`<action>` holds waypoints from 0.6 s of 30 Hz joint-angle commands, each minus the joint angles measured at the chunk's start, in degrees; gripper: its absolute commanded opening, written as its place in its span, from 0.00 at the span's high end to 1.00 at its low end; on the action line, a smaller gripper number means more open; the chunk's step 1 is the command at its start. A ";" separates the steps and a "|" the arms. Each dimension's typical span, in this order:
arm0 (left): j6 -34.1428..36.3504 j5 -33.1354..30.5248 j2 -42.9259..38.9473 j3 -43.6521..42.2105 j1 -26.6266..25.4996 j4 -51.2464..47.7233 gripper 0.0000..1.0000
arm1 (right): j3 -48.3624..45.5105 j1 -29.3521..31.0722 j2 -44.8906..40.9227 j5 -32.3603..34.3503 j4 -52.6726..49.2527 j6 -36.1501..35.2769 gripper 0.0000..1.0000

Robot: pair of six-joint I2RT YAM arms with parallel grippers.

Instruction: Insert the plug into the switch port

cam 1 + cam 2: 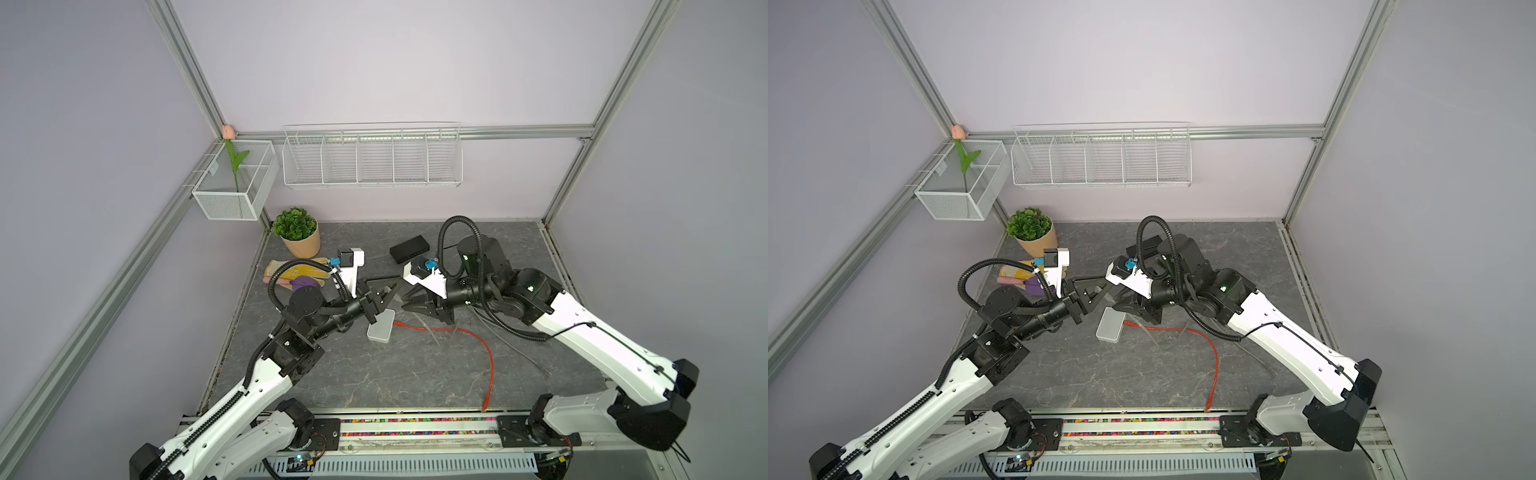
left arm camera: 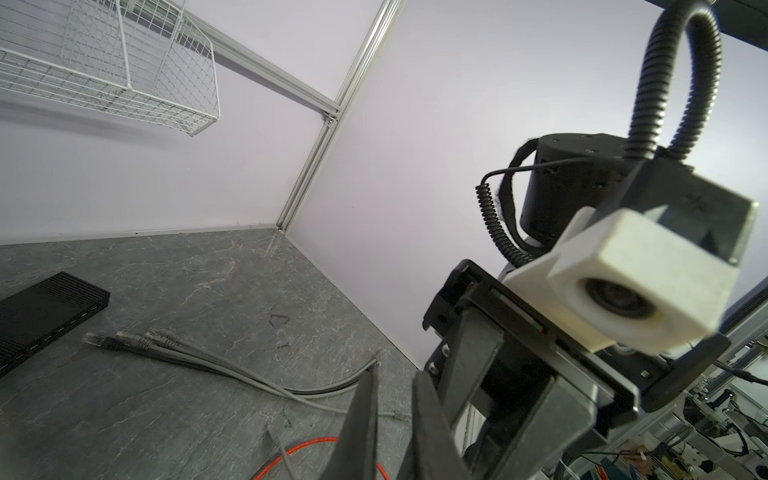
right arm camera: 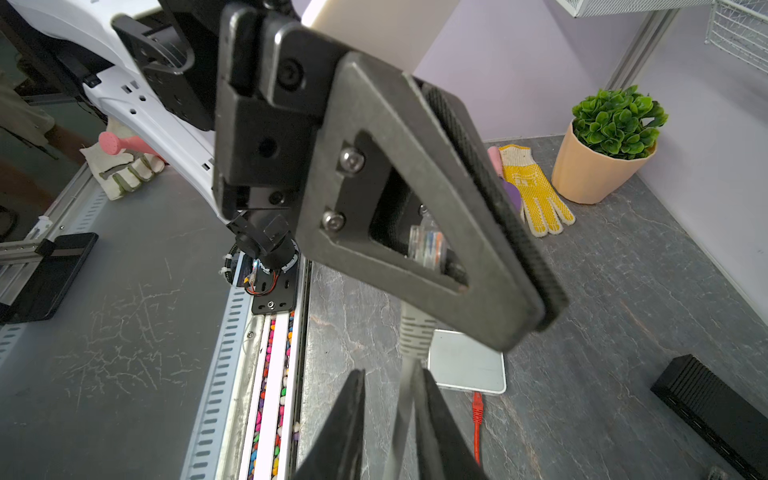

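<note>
The clear plug (image 3: 428,245) shows through the cut-out of a left finger, and my left gripper (image 1: 395,286) (image 2: 395,374) is shut on it above the table's middle. Its grey cable (image 3: 415,336) hangs from the plug and runs between the fingers of my right gripper (image 3: 388,374) (image 1: 405,301). The cable lies against one finger, and a gap shows on its other side. The black switch (image 1: 409,248) (image 2: 41,316) (image 3: 715,411) lies flat at the back, apart from both grippers. The two grippers nearly meet tip to tip.
A white flat box (image 1: 381,326) lies under the grippers, with an orange cable (image 1: 478,336) ending next to it. Loose grey cables (image 2: 187,357) lie near the switch. A potted plant (image 1: 297,232) and a yellow glove (image 1: 291,270) sit back left.
</note>
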 commanded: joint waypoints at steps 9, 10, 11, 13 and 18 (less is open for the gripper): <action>-0.10 -0.91 -1.07 -0.56 -0.26 0.33 1.00 | 2.06 1.02 2.79 1.62 -0.94 -0.99 0.79; -0.07 -1.00 -1.16 -0.56 -0.26 0.23 1.00 | 2.10 1.11 2.76 1.79 -0.82 -0.88 0.81; 0.02 -1.00 -1.18 -0.57 -0.31 0.14 1.00 | 2.06 1.14 2.68 1.88 -0.75 -0.89 0.84; 0.18 -1.00 -1.30 -0.69 -0.26 0.05 1.00 | 1.89 1.26 2.39 2.04 -0.50 -0.83 0.88; 0.56 -1.37 -1.45 -0.97 -0.27 -0.56 1.00 | 1.54 1.25 1.95 2.39 -0.23 -0.76 0.92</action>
